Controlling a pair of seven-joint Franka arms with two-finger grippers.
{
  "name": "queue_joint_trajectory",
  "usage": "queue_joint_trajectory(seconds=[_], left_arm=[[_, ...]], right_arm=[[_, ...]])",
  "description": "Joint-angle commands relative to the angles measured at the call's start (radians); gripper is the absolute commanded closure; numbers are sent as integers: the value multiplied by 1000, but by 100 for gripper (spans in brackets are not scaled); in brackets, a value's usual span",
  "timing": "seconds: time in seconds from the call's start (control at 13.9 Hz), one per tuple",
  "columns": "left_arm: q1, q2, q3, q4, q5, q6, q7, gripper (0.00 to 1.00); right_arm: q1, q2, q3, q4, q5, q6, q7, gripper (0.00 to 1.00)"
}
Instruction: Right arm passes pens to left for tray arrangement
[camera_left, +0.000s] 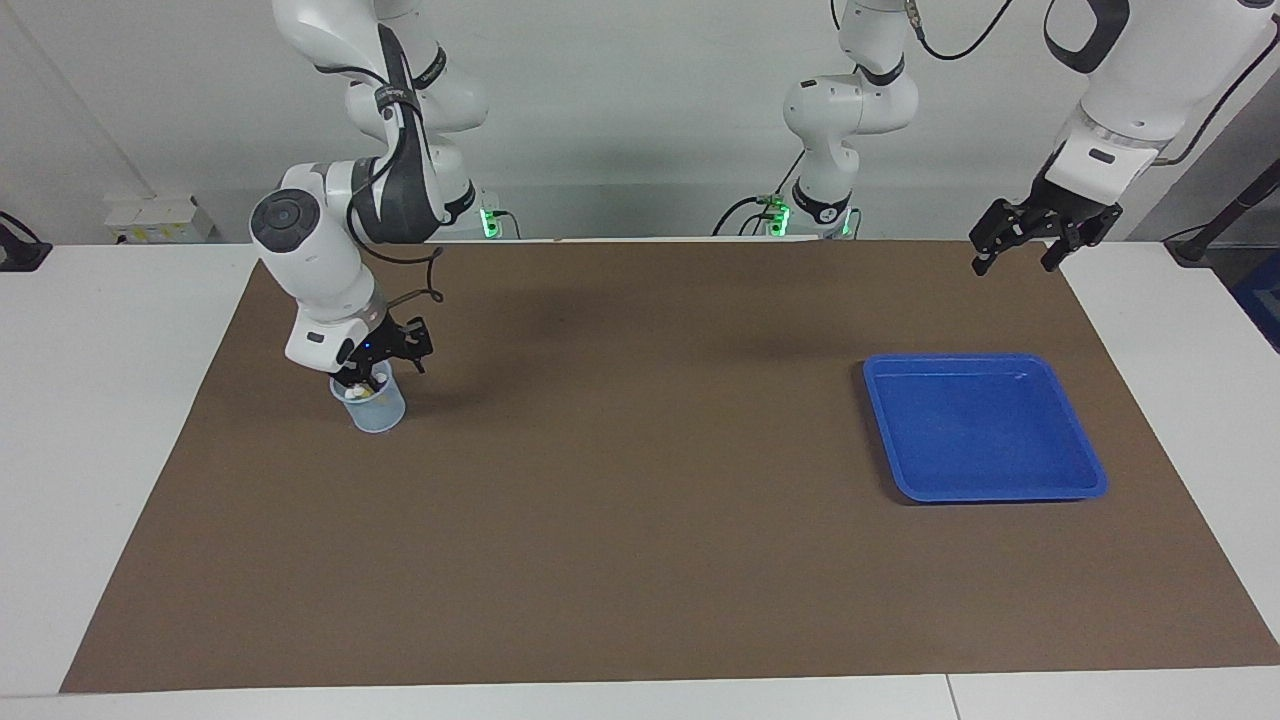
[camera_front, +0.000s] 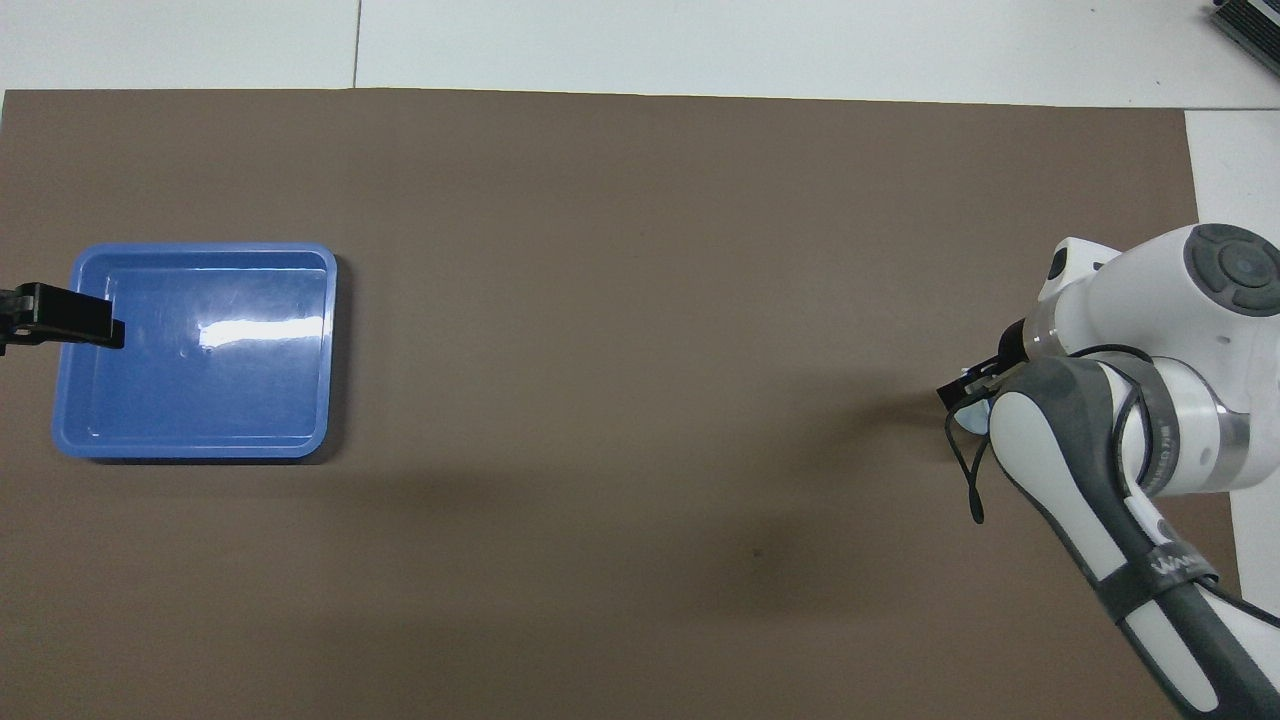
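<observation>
A wide brown mat (camera_left: 640, 520) covers the counter (camera_left: 110, 420), with open room across its whole middle. The only obstacles sit at the two ends. Directly under the right gripper (camera_left: 365, 372), a small translucent cup (camera_left: 372, 405) stands upright with pen ends (camera_left: 352, 392) inside it; the gripper's tips are down at the cup's mouth. Below and ahead of the raised left gripper (camera_left: 1018, 250) lies a shallow blue tray (camera_left: 985, 490), flat on the mat. Between cup and tray the mat lies bare.
</observation>
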Motion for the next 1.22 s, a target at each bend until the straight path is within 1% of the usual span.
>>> queue_joint_trajectory(seconds=[0.0,0.22,0.36,0.43,0.57,0.65,0.72,0.79,0.93,1.01,1.15], left_arm=[[3,-44,6,-59,-20,-10,5,0],[3,-107,8,-184,-57,5,-32,0],[3,-166,8,-298,-163,69,-107,0],[2,-191,8,-346,-192,95,-153,0],[-14,-220,2,-411,-228,148,-248,0],[-18,-226,-4,-431,-247,174,-300,0],[-50,-232,-4,-460,-266,210,-348,0],[-73,-245,-4,-492,-287,256,-406,0],[-102,-275,-4,-570,-384,362,-527,0],[-118,-291,-6,-613,-413,413,-581,0],[-173,-308,-6,-667,-450,511,-720,0]], right_arm=[[-13,-19,6,-24,4,9,-45,37],[-36,-19,4,-24,1,7,-123,41],[-47,-19,4,-24,0,4,-157,41],[-49,-20,4,-25,0,3,-167,41],[-49,-20,4,-25,-5,4,-174,41],[-49,-20,4,-25,-6,4,-174,43],[-49,-20,4,-25,-6,6,-174,50],[-49,-20,4,-25,-6,7,-174,52],[-49,-20,4,-27,-6,6,-174,61],[-49,-20,4,-31,-6,7,-174,69],[-49,-22,4,-33,-6,10,-182,80]])
